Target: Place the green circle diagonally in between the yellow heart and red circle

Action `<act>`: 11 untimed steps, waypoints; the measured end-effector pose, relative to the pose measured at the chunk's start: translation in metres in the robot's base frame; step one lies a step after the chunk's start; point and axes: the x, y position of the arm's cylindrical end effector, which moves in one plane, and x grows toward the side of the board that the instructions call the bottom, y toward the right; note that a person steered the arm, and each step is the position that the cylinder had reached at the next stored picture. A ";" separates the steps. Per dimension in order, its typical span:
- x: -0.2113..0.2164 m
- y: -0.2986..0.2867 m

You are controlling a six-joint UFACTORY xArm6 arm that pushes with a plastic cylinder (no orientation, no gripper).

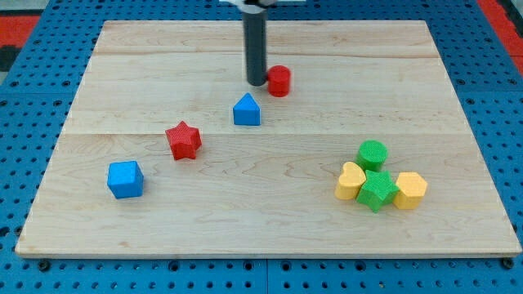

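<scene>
1. Blue pegboard surrounds a pale wooden counter (270,220) made of long planks, with red pegboard showing at the view's top corners.
2. No claw is fitted on this arm, so there is nothing spread or pressed together to report; a straight dark rod comes down from the view's top, and my tip (257,83) rests on the counter near the top middle.
3. Just to the view's right of the tip, touching it or nearly so, stands the red circle (279,81).
4. Below the tip and slightly toward the view's left sits a blue block with a peaked, house-like top (247,110), a little apart from both the tip and the red circle.
5. Farther to the view's lower left lies a red star (184,140), and beyond that, near the left edge, a blue cube (125,179).
6. Well apart from the tip, in the view's lower right, four blocks are bunched together.
7. The green circle (373,153) is the topmost of this bunch, just above a green star (377,190).
8. The yellow heart (351,181) presses against the green star's left side, and a yellow hexagon-like block (409,189) against its right side.
9. The green circle is just beside the yellow heart and well apart from the red circle.
</scene>
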 end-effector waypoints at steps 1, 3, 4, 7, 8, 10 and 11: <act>0.000 0.026; 0.086 0.067; 0.091 0.047; 0.100 0.034; 0.148 0.057; 0.196 0.094; 0.178 0.133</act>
